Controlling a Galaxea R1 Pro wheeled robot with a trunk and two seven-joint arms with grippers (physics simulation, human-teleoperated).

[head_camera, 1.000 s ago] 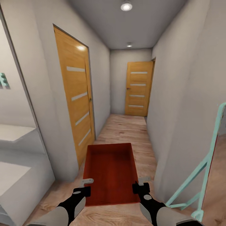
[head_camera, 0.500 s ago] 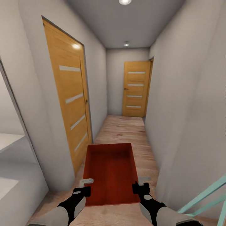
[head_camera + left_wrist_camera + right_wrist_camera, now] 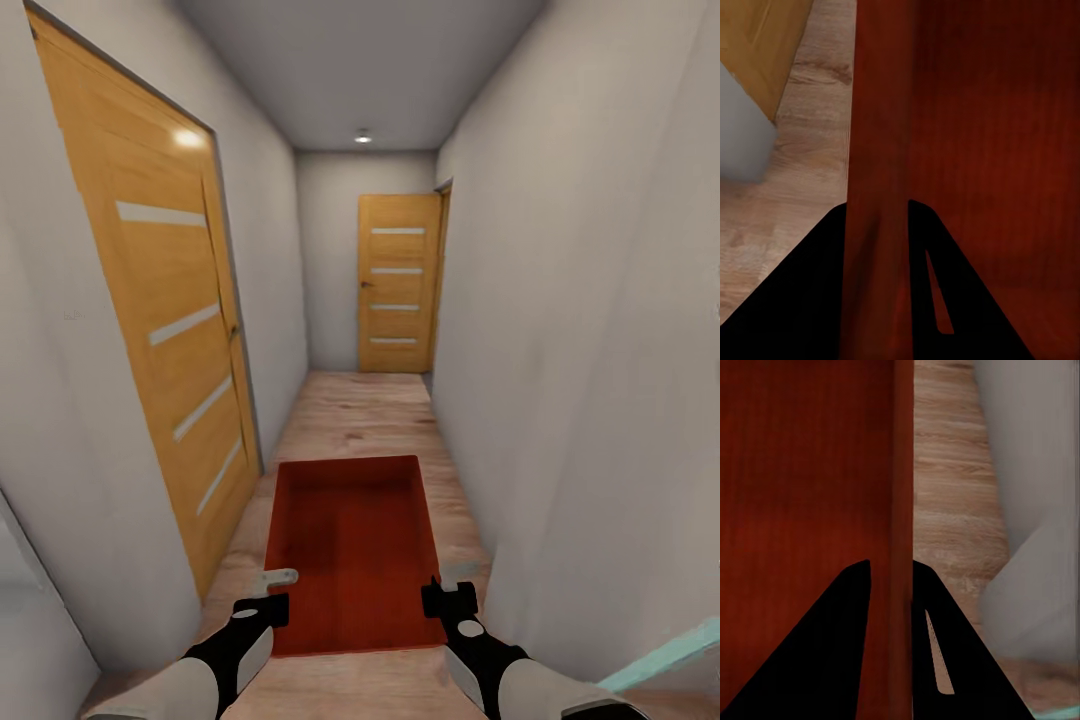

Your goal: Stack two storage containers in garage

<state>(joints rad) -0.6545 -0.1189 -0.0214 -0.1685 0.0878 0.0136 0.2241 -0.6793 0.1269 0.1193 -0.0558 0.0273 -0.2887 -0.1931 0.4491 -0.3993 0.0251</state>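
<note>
One orange-red, smooth-walled, open-top storage container (image 3: 355,545), rectangular, empty.

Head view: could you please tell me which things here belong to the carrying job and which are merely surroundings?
Job:
storage container
left gripper, clamping its left wall
right gripper, clamping its right wall

Surroundings:
near wooden door
far wooden door
wood-plank floor
ceiling light

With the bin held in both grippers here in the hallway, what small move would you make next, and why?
Probably roll straight ahead, holding both grips. The left gripper and right gripper each clamp a side wall of the storage container, and the wood floor runs on toward the far door.
</note>
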